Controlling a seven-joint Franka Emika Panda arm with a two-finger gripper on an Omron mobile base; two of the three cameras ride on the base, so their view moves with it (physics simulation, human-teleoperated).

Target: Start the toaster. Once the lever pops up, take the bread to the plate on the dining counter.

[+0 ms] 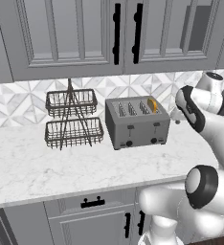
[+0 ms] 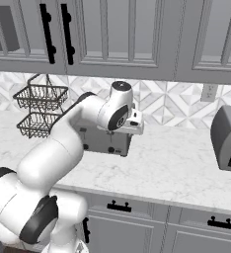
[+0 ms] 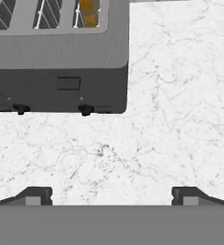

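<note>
Your hand (image 3: 112,196) hangs with its fingers spread as wide as they go and nothing between them, above bare marble desk (image 3: 181,95) just in front of the toaster (image 1: 137,121). The toaster is your landmark: its levers and knobs face you, and the hand sits off its right front corner. The bread (image 1: 152,105) stands in the toaster's rightmost slot, its golden crust poking up; the other slots look empty. I judge the task barely begun: neither lever appears pressed, so starting, waiting and carrying the slice all remain. Left of the toaster, the wire basket rack (image 1: 73,119) holds nothing.
</note>
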